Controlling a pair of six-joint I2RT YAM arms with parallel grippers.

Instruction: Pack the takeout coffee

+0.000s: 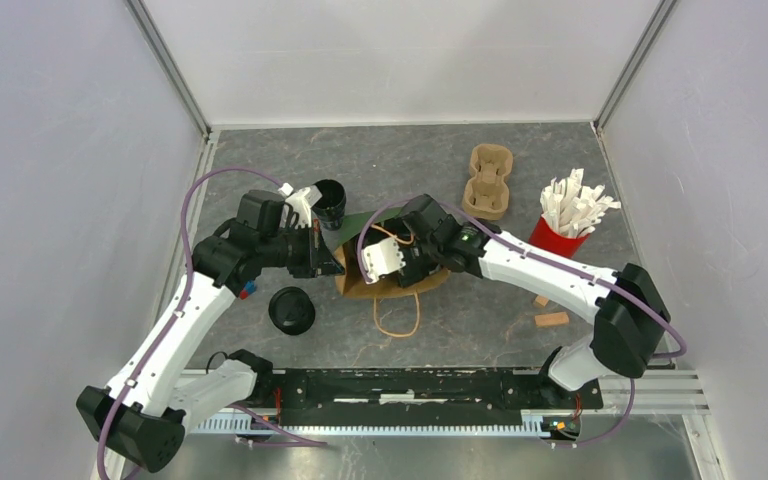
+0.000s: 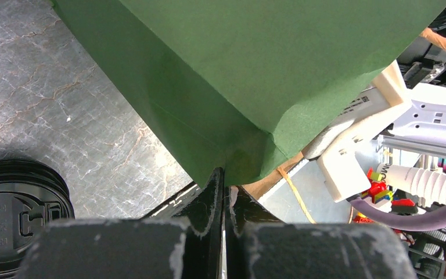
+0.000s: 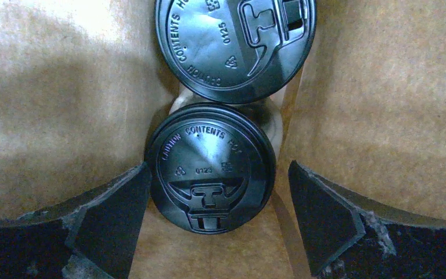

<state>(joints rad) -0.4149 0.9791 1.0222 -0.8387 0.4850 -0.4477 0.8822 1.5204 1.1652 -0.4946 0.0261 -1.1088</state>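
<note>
Seen from above, the left gripper [image 1: 322, 255] pinched the bag [image 1: 360, 225] by its rim, and a loose cup [image 1: 291, 310] stood on the table [image 1: 480, 320]. The left wrist view showed that same clamp on the paper. In the right wrist view, the right gripper [image 3: 218, 170] hung released around the near cup [image 3: 211, 165] inside the bag, with a second cup [image 3: 235, 40] beyond. The cups looked light and crushable, best held gently below the lid.

The left arm [image 1: 175, 335] and right arm [image 1: 540, 272] share smooth white tubular plastic links joined by chunky black rounded joint housings [image 1: 628, 320]. A thin purple cable [image 1: 188, 215] loops along each. A small green light [image 1: 467, 238] glows on the right forearm. The right gripper [image 3: 218, 197] has matte black fingers [image 3: 325, 224] with chipped, grey-scuffed edges.
</note>
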